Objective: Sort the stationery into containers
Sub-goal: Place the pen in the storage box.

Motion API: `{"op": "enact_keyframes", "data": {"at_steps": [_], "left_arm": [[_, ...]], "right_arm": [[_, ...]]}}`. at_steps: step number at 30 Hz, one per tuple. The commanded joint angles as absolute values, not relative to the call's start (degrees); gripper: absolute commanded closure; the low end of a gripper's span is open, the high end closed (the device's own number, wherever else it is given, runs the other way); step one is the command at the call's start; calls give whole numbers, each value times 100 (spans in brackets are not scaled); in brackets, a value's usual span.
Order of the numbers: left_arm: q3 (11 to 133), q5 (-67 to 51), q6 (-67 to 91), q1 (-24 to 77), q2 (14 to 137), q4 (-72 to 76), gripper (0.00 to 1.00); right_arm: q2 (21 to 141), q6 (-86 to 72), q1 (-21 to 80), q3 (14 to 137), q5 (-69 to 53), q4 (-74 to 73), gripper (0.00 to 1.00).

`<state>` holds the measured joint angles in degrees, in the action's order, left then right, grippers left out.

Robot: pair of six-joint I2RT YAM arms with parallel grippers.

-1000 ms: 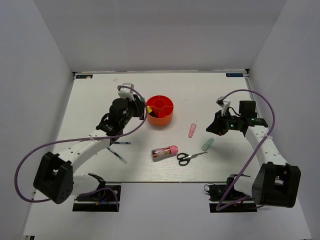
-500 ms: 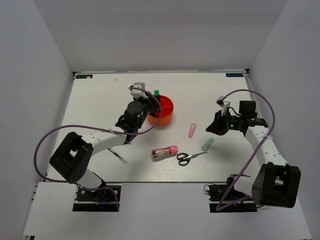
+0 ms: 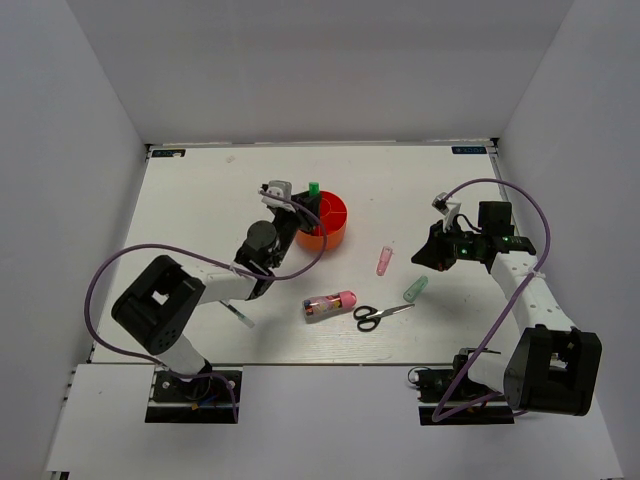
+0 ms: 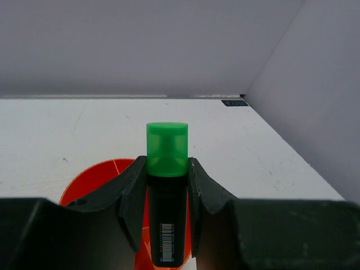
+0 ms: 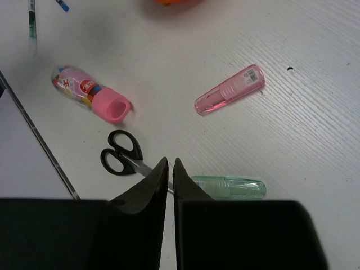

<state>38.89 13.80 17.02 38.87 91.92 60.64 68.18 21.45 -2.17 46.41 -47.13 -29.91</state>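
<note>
Left tool (image 4: 167,164): mine, clamped on the green-capped marker (image 4: 166,147), cap clear of the fingers, over the organiser (image 3: 325,225) rim
Organiser: mid-counter (image 3: 200,200), nearer far edge
Right tool (image 5: 170,164): mine, fingers almost together, empty, above scissors (image 5: 119,153) and pale green tube (image 5: 228,187), nearer right edge

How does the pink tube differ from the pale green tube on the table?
The pink tube is pink, the pale green tube green. In the right wrist view the pink tube lies slanted, the pale green tube nearly level. The pink tube shows a barcode sticker at one end; the pale green tube shows none. Both are translucent and lie flat on the table.
</note>
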Motion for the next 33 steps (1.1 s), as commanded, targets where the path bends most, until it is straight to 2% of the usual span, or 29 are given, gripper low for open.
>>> {"op": "enact_keyframes", "data": {"at_steps": [1, 10, 33], "left_arm": [[3701, 1125, 1126, 3964, 8991, 6916, 100], [3472, 1309, 633, 3999, 9466, 7998, 100], [3551, 888, 1098, 3559, 9879, 7989, 100]], "right_arm": [[6741, 2215, -211, 4764, -4869, -2944, 90], [6794, 2224, -211, 4764, -4896, -2962, 88], [6855, 2338, -211, 4790, -4931, -2980, 87]]}}
